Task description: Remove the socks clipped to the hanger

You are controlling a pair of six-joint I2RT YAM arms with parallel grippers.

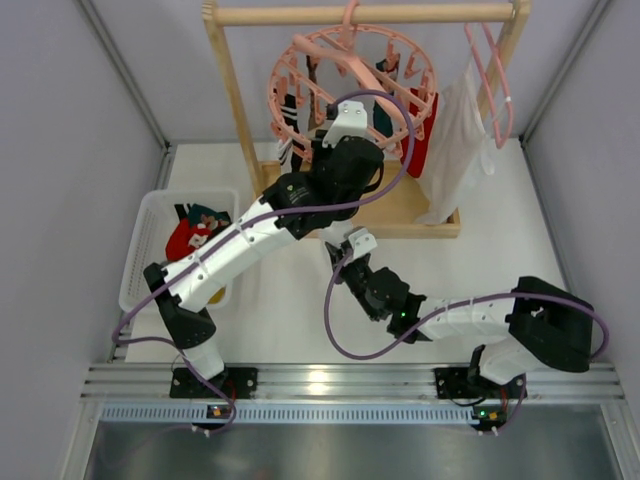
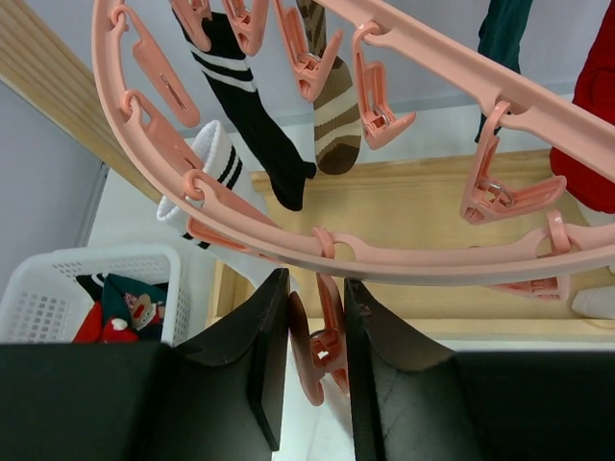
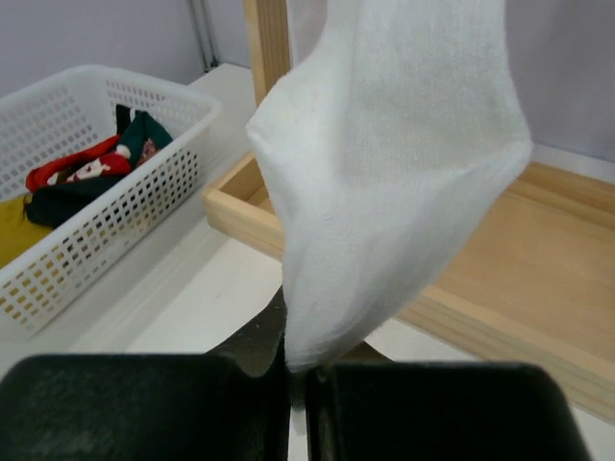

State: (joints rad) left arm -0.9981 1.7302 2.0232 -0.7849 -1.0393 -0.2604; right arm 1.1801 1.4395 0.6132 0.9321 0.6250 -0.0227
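Observation:
The round pink hanger hangs from the wooden rack; its ring curves above my left gripper. That gripper is shut on one dangling pink clip. A black sock with white stripes, a brown striped sock, a white sock with black stripes, a teal sock and a red sock hang from clips. My right gripper is shut on the toe of a hanging white sock. It sits below the left wrist in the top view.
A white basket at left holds red, dark green and yellow items. The wooden rack stands on a wooden tray base. A plain pink hanger with a white garment hangs at right.

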